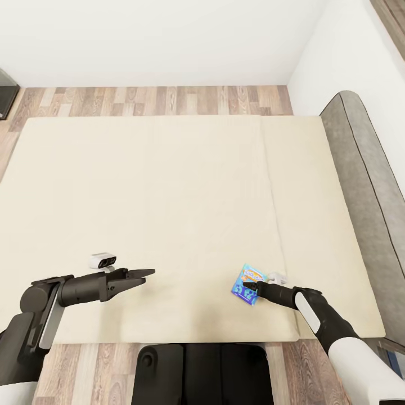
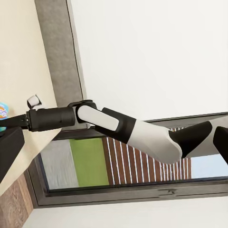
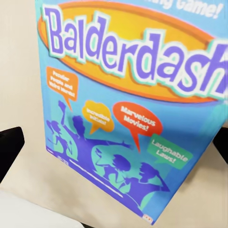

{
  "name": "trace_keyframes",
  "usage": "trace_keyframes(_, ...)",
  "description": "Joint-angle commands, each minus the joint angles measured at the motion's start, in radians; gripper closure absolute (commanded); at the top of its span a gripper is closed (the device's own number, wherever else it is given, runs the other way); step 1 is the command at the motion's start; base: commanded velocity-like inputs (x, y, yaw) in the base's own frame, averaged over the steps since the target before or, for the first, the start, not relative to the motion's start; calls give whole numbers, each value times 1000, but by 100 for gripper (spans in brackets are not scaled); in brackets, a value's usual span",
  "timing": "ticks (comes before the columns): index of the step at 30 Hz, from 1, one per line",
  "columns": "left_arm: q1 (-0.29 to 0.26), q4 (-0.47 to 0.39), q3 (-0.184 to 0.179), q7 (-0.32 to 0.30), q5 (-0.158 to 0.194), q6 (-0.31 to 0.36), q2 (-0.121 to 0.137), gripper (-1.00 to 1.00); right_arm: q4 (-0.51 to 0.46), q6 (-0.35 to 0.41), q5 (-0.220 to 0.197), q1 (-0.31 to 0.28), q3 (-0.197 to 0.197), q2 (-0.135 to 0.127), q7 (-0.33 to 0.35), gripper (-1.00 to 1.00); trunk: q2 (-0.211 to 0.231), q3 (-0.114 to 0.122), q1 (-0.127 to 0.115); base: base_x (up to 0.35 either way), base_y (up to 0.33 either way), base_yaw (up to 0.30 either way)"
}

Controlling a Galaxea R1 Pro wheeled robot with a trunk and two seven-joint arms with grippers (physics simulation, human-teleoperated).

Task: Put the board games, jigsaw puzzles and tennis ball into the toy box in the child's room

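Right jaws (image 1: pixel 251 287) astride blue board game (image 1: pixel 247 284) — spread.

Left gripper (image 1: pixel 147 274) reaches rightward, jaws wide open; right gripper (image 1: pixel 251 287) stretches leftward.

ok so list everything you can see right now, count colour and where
Balderdash board game: one, blue with an orange title oval, on the bed near its front edge, at the right gripper's tips.
bed: one, cream mattress, middle of the head view.
headboard: one, grey, along the bed's right end.
floor: wood planks, beyond and in front of the bed.
walls: white, behind and to the right.
window: one, dark frame, in the left wrist view.
left gripper: one, black, over the bed at front left, nothing between its jaws.
right gripper: one, black, at the game's edge.
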Motion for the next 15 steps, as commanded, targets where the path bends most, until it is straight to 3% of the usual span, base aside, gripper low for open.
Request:
trace_keyframes(1,0,0,1,-4,-1,11,1,-100,-1,4,-5,0,3,-1,-1,-100,-2,-1,1,0,0,0)
trace_keyframes(15,0,0,0,-4,-1,11,1,-100,-1,5,-3,0,4,0,-10,-100,-2,-1,1,0,0,0)
